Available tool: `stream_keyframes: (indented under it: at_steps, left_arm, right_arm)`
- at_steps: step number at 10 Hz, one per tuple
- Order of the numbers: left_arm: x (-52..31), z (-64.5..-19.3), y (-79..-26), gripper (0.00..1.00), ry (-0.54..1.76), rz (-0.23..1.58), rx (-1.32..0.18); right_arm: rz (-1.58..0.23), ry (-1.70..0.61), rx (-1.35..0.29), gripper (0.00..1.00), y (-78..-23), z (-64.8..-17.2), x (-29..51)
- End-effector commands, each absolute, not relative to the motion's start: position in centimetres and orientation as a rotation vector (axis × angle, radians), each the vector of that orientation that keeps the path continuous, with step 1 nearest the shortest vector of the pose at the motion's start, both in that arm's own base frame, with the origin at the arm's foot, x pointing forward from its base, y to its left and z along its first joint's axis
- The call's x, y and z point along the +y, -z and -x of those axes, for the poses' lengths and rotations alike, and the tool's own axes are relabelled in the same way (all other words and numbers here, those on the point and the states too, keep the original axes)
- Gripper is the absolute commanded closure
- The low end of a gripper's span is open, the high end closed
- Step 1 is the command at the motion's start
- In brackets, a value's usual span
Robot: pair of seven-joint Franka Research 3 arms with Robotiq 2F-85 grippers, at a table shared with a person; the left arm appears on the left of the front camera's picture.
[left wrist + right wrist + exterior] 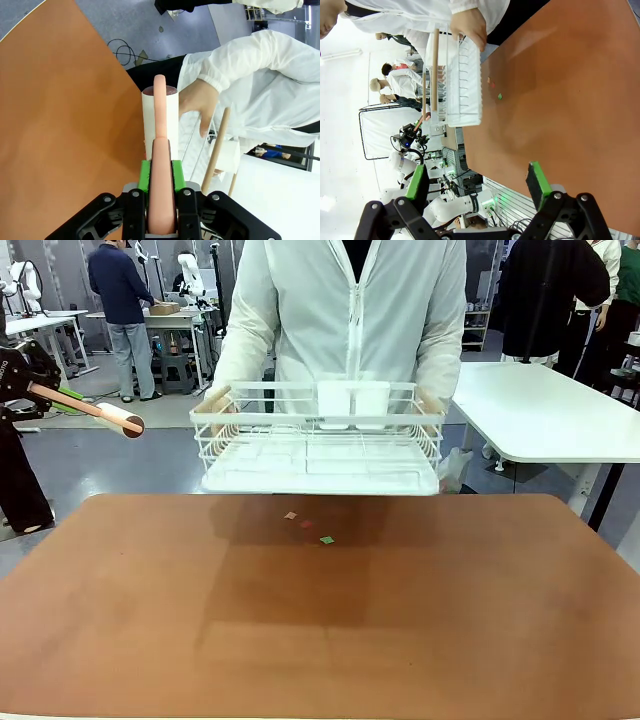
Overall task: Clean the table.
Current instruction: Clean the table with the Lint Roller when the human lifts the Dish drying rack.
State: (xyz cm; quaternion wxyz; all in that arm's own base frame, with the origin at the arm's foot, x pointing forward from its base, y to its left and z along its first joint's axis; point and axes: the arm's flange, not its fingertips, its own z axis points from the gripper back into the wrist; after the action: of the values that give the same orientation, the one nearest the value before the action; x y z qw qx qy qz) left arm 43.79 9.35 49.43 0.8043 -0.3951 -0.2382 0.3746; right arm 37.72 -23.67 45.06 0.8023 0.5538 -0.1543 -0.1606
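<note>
The reddish-brown table [320, 620] carries three small paper scraps, pink [290, 515], red [307, 524] and green [326, 539], near its far edge. My left gripper [35, 388] hangs off the table's far left corner, shut on the pink handle of a lint roller [122, 420]. In the left wrist view the left gripper [161, 175] clamps that handle and the white roll [160, 115] points toward the person's hand. My right gripper [477, 181] stands open above the table [570, 100], with nothing between its green pads [538, 180].
A person in a white jacket holds a white wire rack [318, 440] with both hands just above the table's far edge. In the right wrist view the rack [462, 85] is lifted near the scraps [500, 96]. A white-topped table [550, 410] stands at the far right.
</note>
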Motion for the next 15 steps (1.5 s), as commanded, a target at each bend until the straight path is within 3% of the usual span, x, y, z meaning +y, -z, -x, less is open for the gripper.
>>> stream_keyframes:
  at_steps: [1, 13, 14, 15]
  left_arm:
    - [9.4, -43.8, -49.6, 0.95, -0.799, 0.842, -0.51]
    - [9.4, -43.8, -49.6, 0.95, -0.799, 0.842, -0.51]
    - [9.4, -43.8, -49.4, 0.79, -0.802, 0.846, -0.51]
    - [8.7, -45.1, -50.7, 0.79, -0.64, 0.797, -0.496]
  right_arm:
    - [-1.198, 0.344, -0.333, 0.0, -45.3, -37.7, -23.6]
    - [-1.198, 0.344, -0.333, 0.0, -45.3, -37.7, -23.6]
    - [-1.198, 0.344, -0.333, 0.0, -45.3, -37.7, -23.6]
    - [-1.198, 0.344, -0.333, 0.0, -45.3, -37.7, -23.6]
